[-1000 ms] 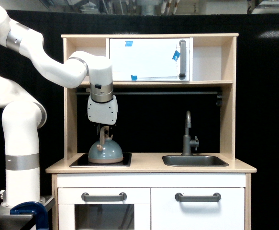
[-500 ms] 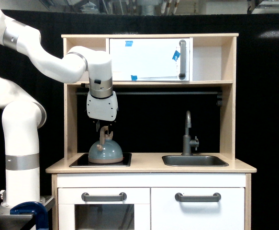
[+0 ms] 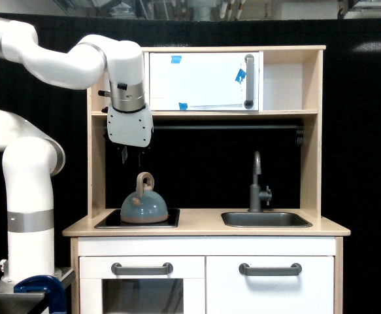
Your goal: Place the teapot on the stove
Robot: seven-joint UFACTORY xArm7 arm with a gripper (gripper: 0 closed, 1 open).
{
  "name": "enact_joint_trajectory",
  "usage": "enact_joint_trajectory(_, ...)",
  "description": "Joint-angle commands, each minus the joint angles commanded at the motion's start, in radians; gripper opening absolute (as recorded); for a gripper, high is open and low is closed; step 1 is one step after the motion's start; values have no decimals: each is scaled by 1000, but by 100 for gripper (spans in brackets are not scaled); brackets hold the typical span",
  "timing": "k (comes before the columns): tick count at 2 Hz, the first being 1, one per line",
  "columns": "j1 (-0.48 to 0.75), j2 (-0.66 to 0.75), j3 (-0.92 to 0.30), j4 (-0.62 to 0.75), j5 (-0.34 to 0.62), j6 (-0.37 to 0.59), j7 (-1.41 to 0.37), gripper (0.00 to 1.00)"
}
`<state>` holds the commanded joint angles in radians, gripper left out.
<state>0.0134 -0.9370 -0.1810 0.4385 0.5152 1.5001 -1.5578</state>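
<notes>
At the left edge, the white arm (image 3: 27, 176) rises from a base cut off by the frame's bottom, and its upper links run out of view at the top left. Its wrist reaches right to the toy kitchen's left post, where the gripper (image 3: 132, 154) hangs empty, well above the teapot (image 3: 144, 205); the short dark fingers (image 3: 124, 154) show against the black backdrop, and I cannot tell how far apart they stand. Below, the teapot sits upright on the stove (image 3: 106, 222), handle arched up, its spout hard to make out. Only a thin dark strip of the stove is visible. Further right stand the faucet (image 3: 258, 183) and the sink (image 3: 265, 219), its basin mostly hidden. Above is a white cabinet door (image 3: 203, 80) with blue tape bits.
</notes>
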Motion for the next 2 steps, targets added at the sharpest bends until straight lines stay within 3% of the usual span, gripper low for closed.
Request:
enact_joint_trajectory(1,18,47,-103,51,-82,19,-33,100)
enact_joint_trajectory(2,64,65,-97,68,-66,-8,1,100)
